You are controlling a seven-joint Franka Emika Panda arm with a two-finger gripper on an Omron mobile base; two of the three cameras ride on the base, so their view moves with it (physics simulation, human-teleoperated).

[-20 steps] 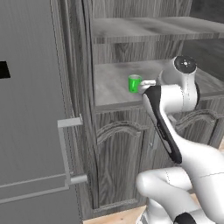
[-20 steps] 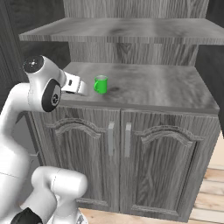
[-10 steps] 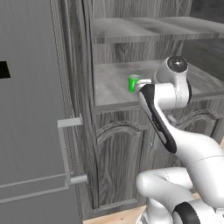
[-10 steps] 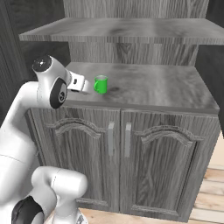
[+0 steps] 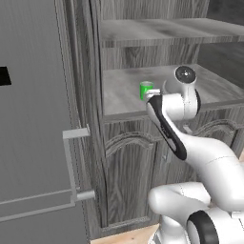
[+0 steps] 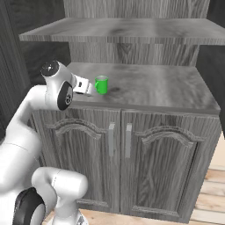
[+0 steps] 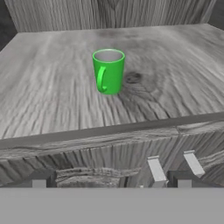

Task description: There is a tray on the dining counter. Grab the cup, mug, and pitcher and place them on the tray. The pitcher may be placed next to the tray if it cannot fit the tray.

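Observation:
The green mug (image 7: 108,72) stands upright on a grey wood-grain cabinet top (image 7: 52,100), its handle turned toward the hand camera. It also stands under a shelf as the mug (image 5: 146,89) and the mug (image 6: 101,85) in the base views. My gripper (image 7: 111,181) is open, its fingertips (image 7: 41,179) set wide apart at the cabinet's front edge, a short way before the mug and touching nothing. From the base, the gripper (image 6: 89,88) sits just left of the mug, and the gripper (image 5: 152,94) just in front of it.
A shelf (image 6: 132,30) hangs low over the cabinet top. Two cabinet doors with vertical handles (image 6: 111,139) are below. A tall grey appliance with a bar handle (image 5: 71,164) stands at the left. Wooden floor (image 6: 211,197) lies at the lower right.
The hand has moved in toward the mug, and the arm's upper joint has swung with it. The jaws stay wide and the mug has not moved.

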